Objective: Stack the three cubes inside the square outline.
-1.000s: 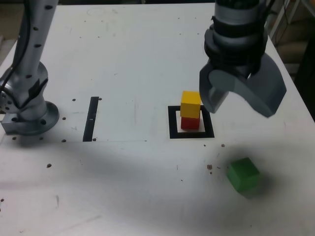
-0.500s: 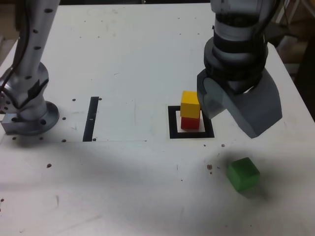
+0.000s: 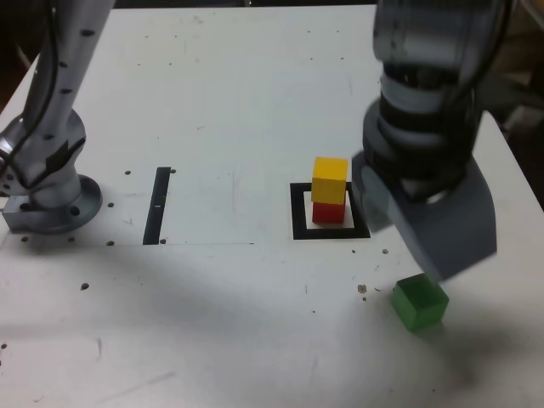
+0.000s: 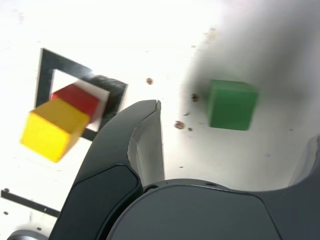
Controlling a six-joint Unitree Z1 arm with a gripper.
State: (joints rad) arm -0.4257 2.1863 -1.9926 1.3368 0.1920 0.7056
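The yellow cube (image 3: pixel 330 180) sits on the red cube (image 3: pixel 327 212) inside the square outline (image 3: pixel 297 223). Alone on the table lies the green cube (image 3: pixel 419 304), nearer the camera and toward the exterior view's right. My gripper (image 3: pixel 411 248) hangs open just above and behind the green cube, with nothing between its fingers. In the wrist view the green cube (image 4: pixel 231 104) lies between the spread fingers of the gripper (image 4: pixel 233 139). Off to one side there are the yellow cube (image 4: pixel 52 129), the red cube (image 4: pixel 77 97) and the square outline (image 4: pixel 46 75).
A thin black strip (image 3: pixel 158 204) lies on the white table at the exterior view's left. The arm's base (image 3: pixel 47 191) stands beyond it at the left edge. Small dark specks (image 3: pixel 364 289) dot the table near the green cube.
The gripper has come down and toward the camera, from beside the yellow-on-red stack to just above the green cube. It stays open. The cubes have not moved.
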